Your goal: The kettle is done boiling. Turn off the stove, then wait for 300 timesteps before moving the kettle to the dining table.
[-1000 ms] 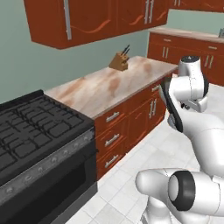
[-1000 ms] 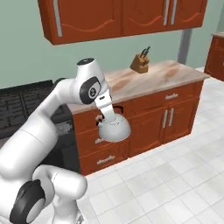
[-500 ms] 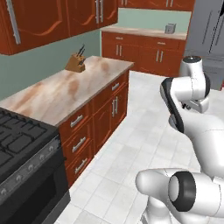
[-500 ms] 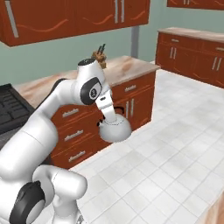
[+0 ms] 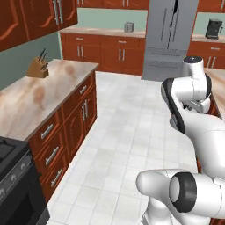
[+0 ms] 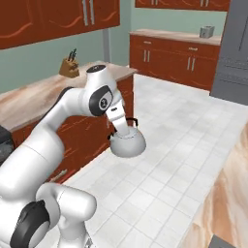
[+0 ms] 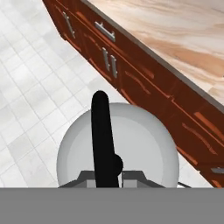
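The squat silver-grey kettle [image 6: 128,145] hangs in the air over the white tiled floor, clear of any counter. My gripper [image 6: 127,124] is shut on its thin black handle [image 7: 102,131], which runs up the middle of the hand view over the grey dome [image 7: 144,144]; the gripper [image 7: 109,176] sits at the handle's base. A corner of the black stove [image 5: 12,176] shows at the lower left of the left base view. The dining table's marbled top [image 6: 227,189] lies at the lower right of the right base view, apart from the kettle.
A wall counter [image 5: 39,94] with a marbled top, red-brown drawers and a knife block [image 5: 38,68] runs along the left. Cabinet fronts with silver handles [image 7: 109,59] lie close beside the kettle. A steel fridge [image 5: 169,35] stands at the back. Open tiled floor [image 5: 123,127] spreads between.
The whole picture has swung: the base has turned away from the stove toward the open floor and the fridge. The kettle stays held in the shut gripper.
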